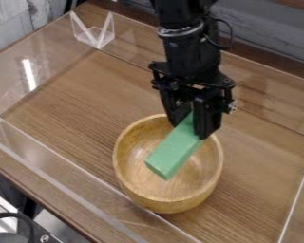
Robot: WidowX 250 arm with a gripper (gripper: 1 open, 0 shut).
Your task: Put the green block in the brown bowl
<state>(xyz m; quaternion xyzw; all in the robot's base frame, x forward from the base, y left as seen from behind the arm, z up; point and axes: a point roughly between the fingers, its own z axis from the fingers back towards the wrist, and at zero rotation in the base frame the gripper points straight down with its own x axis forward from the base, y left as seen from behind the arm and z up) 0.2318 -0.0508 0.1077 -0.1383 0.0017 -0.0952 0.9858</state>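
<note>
The green block (175, 152) hangs tilted over the inside of the brown bowl (133, 183), its lower end down within the rim. My black gripper (199, 127) is shut on the block's upper end, just above the bowl's far rim. The fingers hide the top of the block. Whether the block's lower end touches the bowl's floor I cannot tell.
The bowl stands on a wooden tabletop (79, 95) enclosed by low clear plastic walls (41, 161). A small clear plastic stand (94, 30) sits at the back left corner. A dark cable runs behind the arm at the back right.
</note>
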